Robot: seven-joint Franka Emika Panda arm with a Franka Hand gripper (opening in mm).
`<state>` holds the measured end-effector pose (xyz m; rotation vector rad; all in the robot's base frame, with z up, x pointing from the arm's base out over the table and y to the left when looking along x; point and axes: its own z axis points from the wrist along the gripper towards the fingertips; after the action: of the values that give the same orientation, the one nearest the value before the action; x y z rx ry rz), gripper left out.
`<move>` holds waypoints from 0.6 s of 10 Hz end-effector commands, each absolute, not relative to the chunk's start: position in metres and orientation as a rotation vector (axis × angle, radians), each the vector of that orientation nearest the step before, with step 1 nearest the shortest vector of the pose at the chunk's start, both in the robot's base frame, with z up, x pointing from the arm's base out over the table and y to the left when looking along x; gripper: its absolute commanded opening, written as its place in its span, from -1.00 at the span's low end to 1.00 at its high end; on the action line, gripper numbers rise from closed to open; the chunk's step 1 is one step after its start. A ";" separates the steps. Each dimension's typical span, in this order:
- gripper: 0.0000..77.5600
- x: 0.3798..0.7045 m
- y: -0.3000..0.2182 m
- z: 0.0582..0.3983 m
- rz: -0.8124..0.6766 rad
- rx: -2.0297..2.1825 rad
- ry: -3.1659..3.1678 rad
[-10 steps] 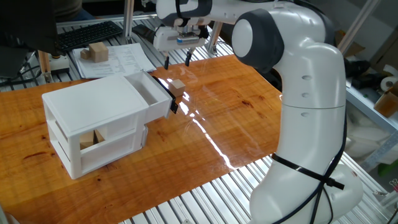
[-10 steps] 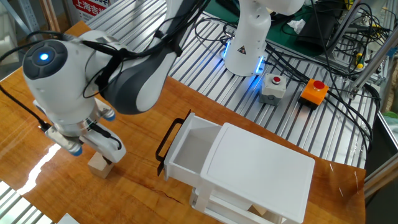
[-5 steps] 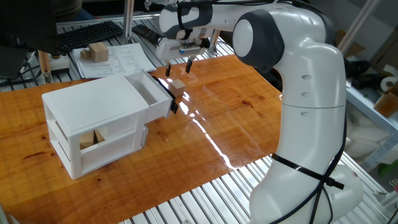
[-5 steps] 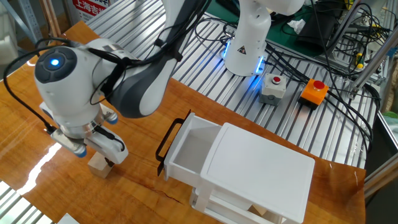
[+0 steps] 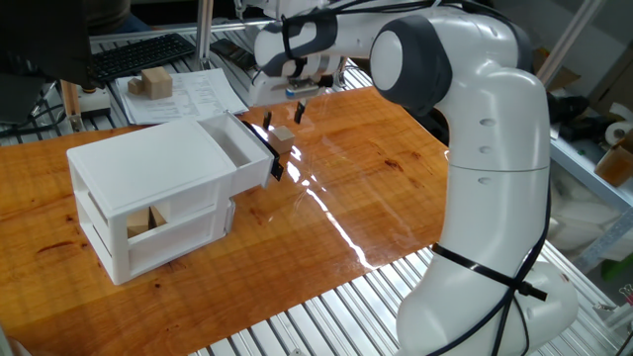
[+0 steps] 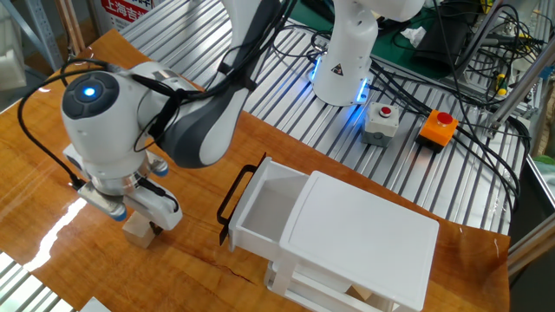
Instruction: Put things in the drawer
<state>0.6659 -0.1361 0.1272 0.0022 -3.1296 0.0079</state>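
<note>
The small pale beige block (image 5: 283,139) sits on the wooden table just in front of the drawer's black handle (image 5: 272,158). It also shows in the other fixed view (image 6: 136,232). The upper white drawer (image 5: 235,144) of the white cabinet (image 5: 148,168) is pulled open and looks empty (image 6: 264,206). My gripper (image 5: 283,120) is open and hangs directly over the block, its fingertips just above the block's top on either side. In the other fixed view my gripper (image 6: 141,222) hides part of the block.
A tan block (image 5: 147,220) lies in the cabinet's lower tier. A larger tan block (image 5: 154,82) rests on papers beside a keyboard (image 5: 148,51) at the back. An orange button box (image 6: 439,126), a grey one (image 6: 381,122) and cables lie beyond the table.
My gripper has come down toward the block and stays open. The block and the drawer have not moved.
</note>
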 end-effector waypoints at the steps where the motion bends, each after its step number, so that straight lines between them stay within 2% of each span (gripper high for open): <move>1: 1.00 0.664 -0.142 0.109 0.001 0.037 -3.157; 6: 1.00 0.661 -0.136 0.090 0.004 0.051 -3.181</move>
<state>0.6619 -0.1382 0.0940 0.0527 -3.1669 0.0028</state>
